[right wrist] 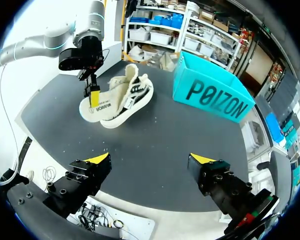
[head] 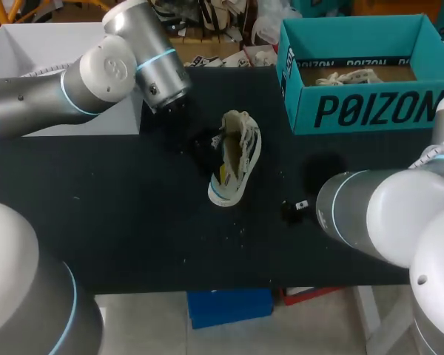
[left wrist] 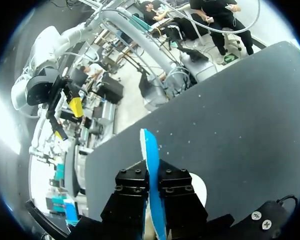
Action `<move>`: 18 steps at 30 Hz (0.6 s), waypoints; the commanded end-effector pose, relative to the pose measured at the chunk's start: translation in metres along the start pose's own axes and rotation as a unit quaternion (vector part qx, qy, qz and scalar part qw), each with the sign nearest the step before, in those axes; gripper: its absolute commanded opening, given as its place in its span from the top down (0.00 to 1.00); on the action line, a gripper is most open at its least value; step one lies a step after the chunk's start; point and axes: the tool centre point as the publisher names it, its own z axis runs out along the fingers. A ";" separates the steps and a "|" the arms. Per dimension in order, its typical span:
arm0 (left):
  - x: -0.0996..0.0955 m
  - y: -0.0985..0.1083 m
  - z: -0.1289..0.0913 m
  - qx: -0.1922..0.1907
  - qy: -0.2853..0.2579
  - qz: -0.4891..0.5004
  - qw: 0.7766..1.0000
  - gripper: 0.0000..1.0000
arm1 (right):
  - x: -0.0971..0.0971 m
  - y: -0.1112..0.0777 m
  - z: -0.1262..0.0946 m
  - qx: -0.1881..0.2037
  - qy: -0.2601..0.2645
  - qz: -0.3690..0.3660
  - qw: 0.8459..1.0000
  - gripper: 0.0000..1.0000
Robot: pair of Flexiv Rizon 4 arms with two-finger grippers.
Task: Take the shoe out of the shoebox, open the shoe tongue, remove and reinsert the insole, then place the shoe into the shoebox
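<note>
Shoe (head: 235, 159) lies on table (head: 133, 214), shoebox (head: 355, 107) behind to its right

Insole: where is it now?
Left wrist view: the insole is pinched edge-on in the left end effector. Head view: that is at the shoe, left of the box.

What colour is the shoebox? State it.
The shoebox is teal with dark lettering on its side, clearest in the right wrist view.

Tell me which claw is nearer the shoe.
Left. The left claw is at the heel of the shoe, pinching the insole; the right claw hangs open, well clear of it.
</note>
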 end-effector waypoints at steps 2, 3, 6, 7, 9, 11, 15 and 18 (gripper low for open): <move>0.010 0.011 0.003 0.001 -0.028 0.005 1.000 1.00 | 0.003 0.000 0.001 -0.001 -0.003 0.001 1.000 0.00; 0.010 0.012 0.003 0.000 -0.029 0.005 1.000 1.00 | 0.003 0.000 0.001 -0.001 -0.003 0.001 1.000 0.00; 0.012 0.017 0.004 -0.005 -0.035 0.005 0.999 1.00 | 0.003 0.000 0.001 -0.001 -0.003 0.001 1.000 0.00; 0.013 0.019 0.003 -0.008 -0.036 0.004 0.999 1.00 | 0.003 0.000 0.001 -0.001 -0.003 0.001 1.000 0.00; 0.014 0.022 0.003 -0.013 -0.039 0.003 0.999 1.00 | 0.003 0.000 0.001 -0.001 -0.003 0.001 1.000 0.00; 0.016 0.027 0.002 -0.019 -0.044 0.000 0.999 1.00 | 0.003 0.000 0.001 -0.001 -0.003 0.001 1.000 0.00; 0.018 0.036 -0.001 -0.030 -0.042 -0.006 0.999 1.00 | 0.003 0.000 0.001 -0.001 -0.003 0.001 1.000 0.00; 0.019 0.044 -0.004 -0.035 -0.042 -0.011 0.998 1.00 | 0.003 0.000 0.001 -0.001 -0.003 0.001 1.000 0.00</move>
